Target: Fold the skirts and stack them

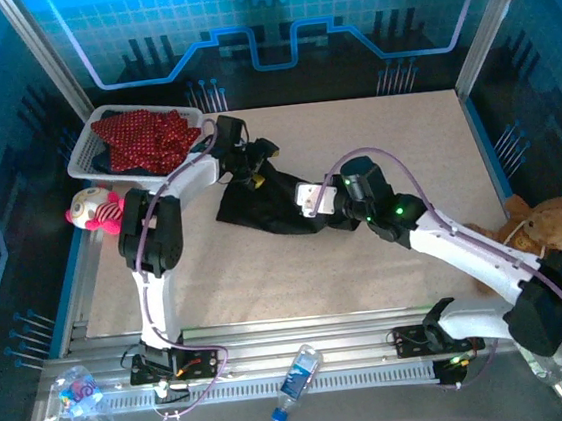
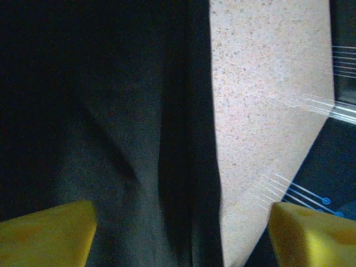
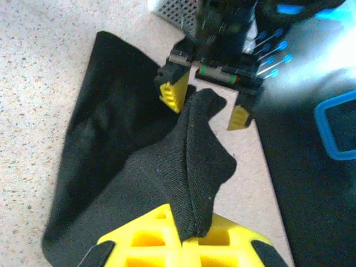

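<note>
The black skirt (image 1: 261, 211) lies rumpled on the table's middle. My right gripper (image 3: 194, 236) is shut on a raised fold of the black skirt (image 3: 139, 178), its yellow fingers pinching the doubled edge. In the top view the right gripper (image 1: 303, 205) sits at the cloth's right side. My left gripper (image 3: 206, 104) stands open astride the fold's far tip, with one yellow finger on each side. In the left wrist view the left gripper (image 2: 181, 233) hangs wide open over the black skirt (image 2: 111, 139) and its edge. The red patterned skirt (image 1: 148, 136) is heaped in the basket.
The white mesh basket (image 1: 85, 159) stands at the back left. A pink-and-white plush toy (image 1: 95, 210) lies beside it, and a brown plush toy (image 1: 549, 223) sits at the right edge. Plastic bottles (image 1: 297, 380) lie on the front rail. Bare tabletop (image 1: 374, 140) spreads behind and in front.
</note>
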Tool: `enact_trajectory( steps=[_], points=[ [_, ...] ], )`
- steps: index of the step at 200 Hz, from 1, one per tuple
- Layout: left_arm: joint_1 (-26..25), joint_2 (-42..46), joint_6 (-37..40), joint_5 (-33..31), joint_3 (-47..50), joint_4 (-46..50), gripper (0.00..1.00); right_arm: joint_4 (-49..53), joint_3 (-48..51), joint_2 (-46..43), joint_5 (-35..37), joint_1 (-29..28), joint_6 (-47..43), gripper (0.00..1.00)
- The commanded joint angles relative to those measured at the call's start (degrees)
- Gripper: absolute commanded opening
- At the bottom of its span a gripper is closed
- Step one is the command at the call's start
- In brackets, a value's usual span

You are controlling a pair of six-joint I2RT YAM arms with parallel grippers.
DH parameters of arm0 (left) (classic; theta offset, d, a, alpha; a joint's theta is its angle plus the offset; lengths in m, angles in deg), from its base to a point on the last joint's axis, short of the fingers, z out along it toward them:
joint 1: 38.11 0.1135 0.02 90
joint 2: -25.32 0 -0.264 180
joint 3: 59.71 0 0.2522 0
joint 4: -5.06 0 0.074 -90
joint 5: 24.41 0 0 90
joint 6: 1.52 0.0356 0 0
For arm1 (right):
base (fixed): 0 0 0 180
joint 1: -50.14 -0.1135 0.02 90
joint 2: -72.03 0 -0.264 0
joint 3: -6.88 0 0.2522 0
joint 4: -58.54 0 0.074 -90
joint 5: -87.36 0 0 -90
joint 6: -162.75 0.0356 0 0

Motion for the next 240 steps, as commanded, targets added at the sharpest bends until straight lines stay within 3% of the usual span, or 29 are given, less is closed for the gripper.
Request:
enact_trajectory(
  steps=[1, 30, 61, 100, 135, 173, 198, 226, 240],
  points=[
    [0.46, -3.25, 3.05, -1.21, -6.60, 2.71, 0.65, 0.84, -0.71, -4.23, 2.89, -0.69, -1.76, 0.00],
    [1.79, -2.98, 5.64, -3.23, -8.98, 4.76, 0.18, 5.32, -1.43, -7.16, 3.95, -0.50, 0.56, 0.00],
    [2.22, 4.13, 13.00, -9.85, -9.46, 9.92, 0.00, 8.04, -2.43, -9.68, 2.44, 1.74, 6.81, 0.00],
    [1.04, 17.96, 22.95, -17.59, -10.59, 16.76, 0.00, 8.77, -6.98, -13.63, -6.07, 7.06, 15.19, 0.00],
    [-0.48, 25.66, 27.32, -21.91, -10.37, 12.24, 0.00, 4.03, -9.34, -12.70, -18.68, 17.30, 19.77, 0.00],
    [-0.30, 15.50, 33.77, -23.82, -25.91, 11.27, 0.00, -3.76, -14.57, -1.58, -30.62, 27.57, 20.19, 0.00],
    [0.50, 4.57, 38.05, -25.27, -38.23, 5.01, 0.00, -6.57, -21.33, 8.67, -31.56, 29.28, 17.31, 0.00],
    [2.11, -10.12, 38.37, -22.39, -64.67, 8.37, 0.00, -4.16, -32.23, 17.31, -32.94, 30.24, 14.20, 0.00],
    [2.50, -11.67, 38.29, -20.57, -67.94, 5.93, 0.00, -1.21, -36.92, 19.04, -32.95, 30.22, 12.00, 0.00]
  ],
)
